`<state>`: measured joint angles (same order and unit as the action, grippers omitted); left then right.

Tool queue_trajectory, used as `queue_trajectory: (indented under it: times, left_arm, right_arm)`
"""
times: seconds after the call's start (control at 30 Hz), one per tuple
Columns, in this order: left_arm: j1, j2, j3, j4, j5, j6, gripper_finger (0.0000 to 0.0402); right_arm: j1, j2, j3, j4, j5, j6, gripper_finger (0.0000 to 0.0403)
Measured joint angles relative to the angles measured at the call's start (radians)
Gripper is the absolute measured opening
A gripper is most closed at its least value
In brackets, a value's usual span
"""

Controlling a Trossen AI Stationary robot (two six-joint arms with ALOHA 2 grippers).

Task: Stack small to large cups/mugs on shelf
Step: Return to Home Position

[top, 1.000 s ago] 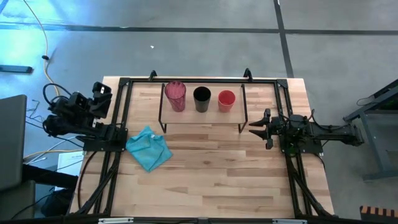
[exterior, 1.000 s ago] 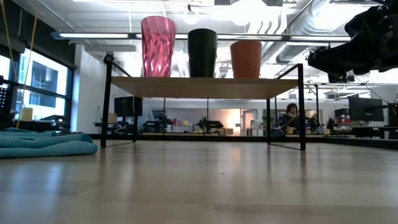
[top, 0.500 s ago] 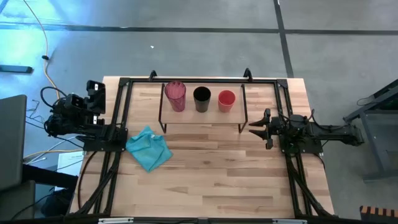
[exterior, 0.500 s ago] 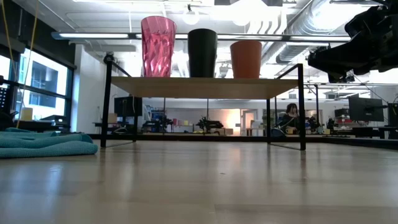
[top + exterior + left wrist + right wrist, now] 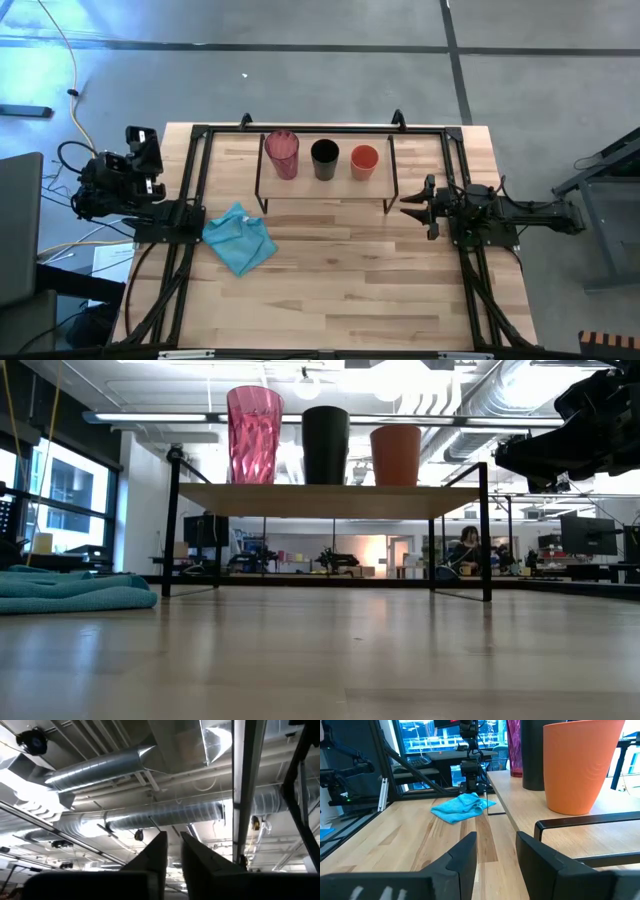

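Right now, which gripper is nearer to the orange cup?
The right gripper, beside the right end of the shelf, near the orange cup. The left gripper sits off the left edge of the table, beyond the pink tumbler.

Left arm [image 5: 112, 185] folded, right arm [image 5: 478, 215] lying level

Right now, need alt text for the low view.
Three cups stand in a row on the shelf, tall to short: pink tumbler, black cup, orange cup. A teal cloth lies on the table at the left edge; the dark right arm hangs at upper right.
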<state>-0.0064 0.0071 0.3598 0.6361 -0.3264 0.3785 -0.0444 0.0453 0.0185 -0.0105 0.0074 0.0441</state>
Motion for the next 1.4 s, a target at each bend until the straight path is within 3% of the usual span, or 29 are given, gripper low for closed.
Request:
queue_trajectory:
  times: [0.13,0.5,0.77,0.97,1.17,1.4]
  left_arm:
    - [0.0,-0.001,0.001,-0.041,0.014,-0.002,0.0005]
    - [0.0,0.0,0.002,-0.301,0.042,-0.141,0.0023]
    - [0.0,0.0,0.032,-0.498,0.254,-0.338,0.0024]
    - [0.0,0.0,0.089,-0.666,0.336,-0.411,0.0024]
    - [0.0,0.0,0.083,-0.835,0.345,-0.462,0.0024]
    - [0.0,0.0,-0.022,-0.669,0.445,-0.496,0.0024]
  right_arm:
    - [0.0,0.0,0.0,0.0,0.0,0.0,0.0129]
    - [0.0,0.0,0.0,0.0,0.0,0.0,0.0129]
    - [0.0,0.0,0.0,0.0,0.0,0.0,0.0129]
    - [0.0,0.0,0.0,0.0,0.0,0.0,0.0129]
    - [0.0,0.0,0.0,0.0,0.0,0.0,0.0129]
    - [0.0,0.0,0.0,0.0,0.0,0.0,0.0129]
